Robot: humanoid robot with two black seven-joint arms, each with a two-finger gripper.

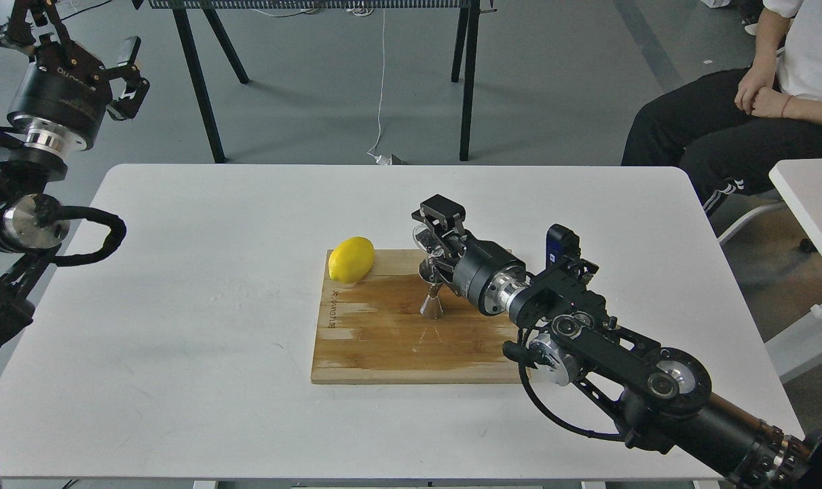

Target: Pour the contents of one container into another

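My right gripper point(430, 234) has its jaws pinching the clear cup point(424, 238), tilted just above the steel jigger point(432, 299). The jigger stands upright on the wooden board point(370, 339), near the lemon point(351, 259). My left gripper point(127, 71) hangs off the counter point(180, 305), jaws spread.

Two black jointed arms: polished silver collars at wrists, round steel joint caps, looped black cables, white lettering on left wrist housing; black two-fingered pincers, right pincer point(432, 234), left pincer point(127, 75).

Right gripper point(432, 234) with clear cup point(425, 237) above jigger point(432, 299)
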